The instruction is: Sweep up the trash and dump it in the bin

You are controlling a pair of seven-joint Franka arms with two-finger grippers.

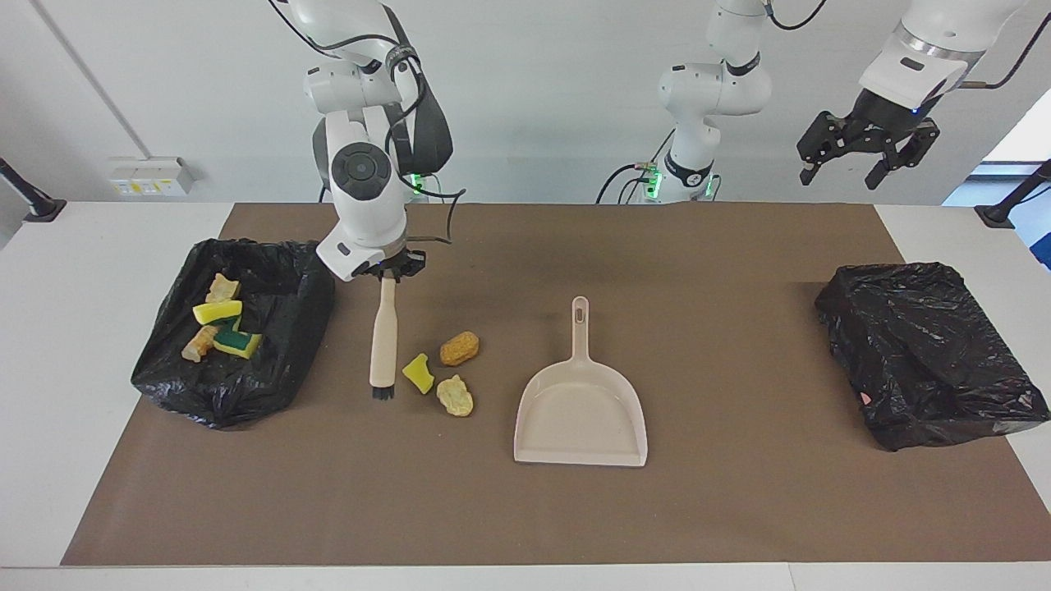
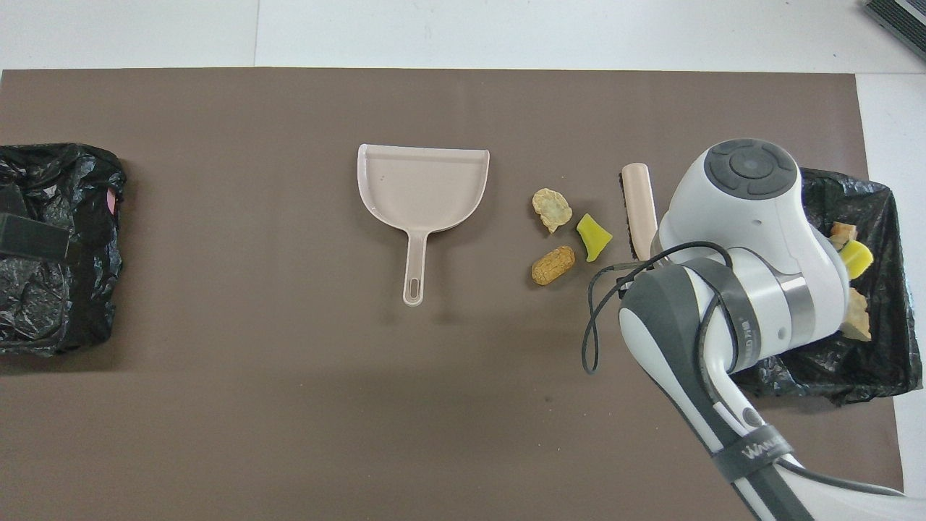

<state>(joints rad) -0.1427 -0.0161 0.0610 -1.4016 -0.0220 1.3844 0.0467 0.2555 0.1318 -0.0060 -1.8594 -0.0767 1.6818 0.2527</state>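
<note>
The right tool [image 1: 392,269] is clenched on the upper end of a beige hand brush [image 1: 383,340], just beside the open black-lined bin [image 1: 283,271] at the right arm's end of the counter [image 1: 98,492]. The brush hangs below the tool, its black bristles [image 1: 382,393] down at the brown mat [image 1: 525,517]; whether they touch it cannot be told.

Three pieces of the trash lie loose on the mat, just beside the brush head on the side away from the bin: a yellow-green sponge scrap [image 1: 419,373] closest to the bristles but apart from them, a tan bread-like lump [image 1: 459,348] a little nearer the robots, and a pale yellow lump [image 1: 456,396] a little farther from them. The other scraps [image 1: 220,326], yellow sponge pieces and tan lumps, lie inside the bin beside the right tool.

The beige dustpan [image 1: 581,410] lies flat on the mat with nothing in it, near the three loose pieces, its handle pointing toward the robots.

The left tool [image 1: 844,175] waits released, fingers spread, high in the air at the left arm's end of the counter. A second black-bagged bin [image 1: 928,353] sits on the counter there.
</note>
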